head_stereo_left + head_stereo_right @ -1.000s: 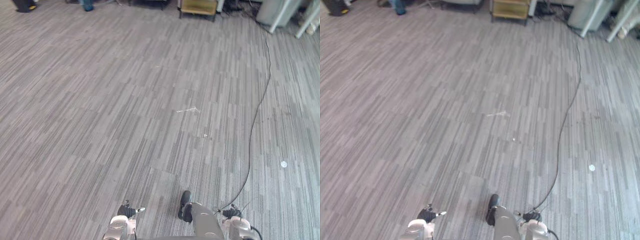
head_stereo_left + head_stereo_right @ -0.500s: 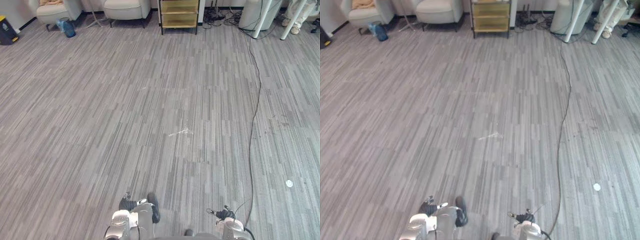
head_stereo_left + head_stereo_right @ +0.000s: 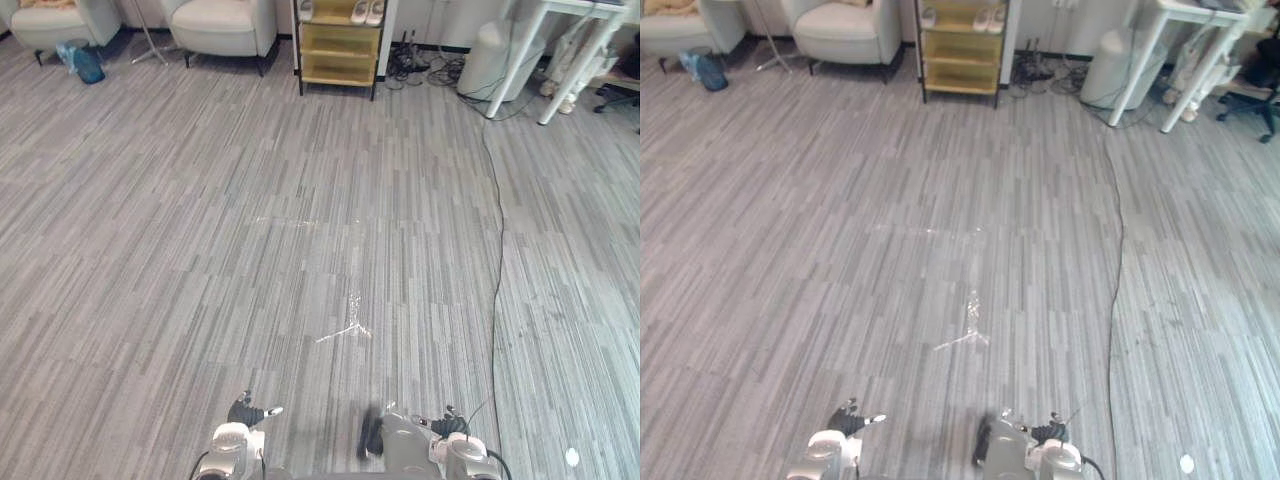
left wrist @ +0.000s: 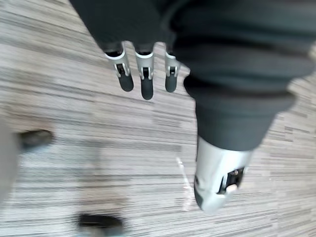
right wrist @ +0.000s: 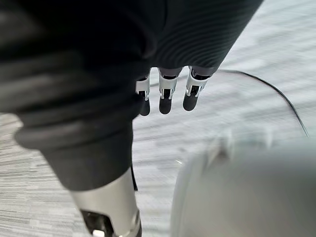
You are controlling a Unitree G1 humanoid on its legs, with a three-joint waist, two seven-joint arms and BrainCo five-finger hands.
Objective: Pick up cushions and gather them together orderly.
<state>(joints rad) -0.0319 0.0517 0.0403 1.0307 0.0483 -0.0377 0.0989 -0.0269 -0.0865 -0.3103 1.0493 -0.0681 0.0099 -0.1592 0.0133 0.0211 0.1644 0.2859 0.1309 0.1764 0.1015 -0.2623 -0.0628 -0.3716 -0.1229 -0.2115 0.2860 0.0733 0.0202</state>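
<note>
Left hand (image 4: 146,74): fingers hang straight and slightly apart, thumb held off to one side, nothing in the grasp; striped grey carpet floor (image 3: 300,200) lies below the fingertips with a clear gap. Right hand (image 5: 166,96): same condition, fingers straight and relaxed, thumb apart, empty, hanging above the carpet. Neither hand is in contact with any object. Task item: one tan cushion (image 3: 668,6), as far as it can be made out, lies on the seat of a pale armchair (image 3: 50,22) well ahead of the left hand and far out to that hand's side. A second pale armchair (image 3: 222,22) stands further along the same far edge, well ahead of the left hand; its seat carries nothing I can identify. A blue object (image 3: 85,62) sits on the floor just beside the first armchair. A yellow shelf unit (image 3: 340,50) with pale shoes (image 3: 362,10) on top stands well ahead, between the lines of the two hands. A white bin (image 3: 488,60) and white table legs (image 3: 560,60) stand well ahead of the right hand. A white scuff mark (image 3: 345,330) shows on the carpet near and ahead of both hands.
</note>
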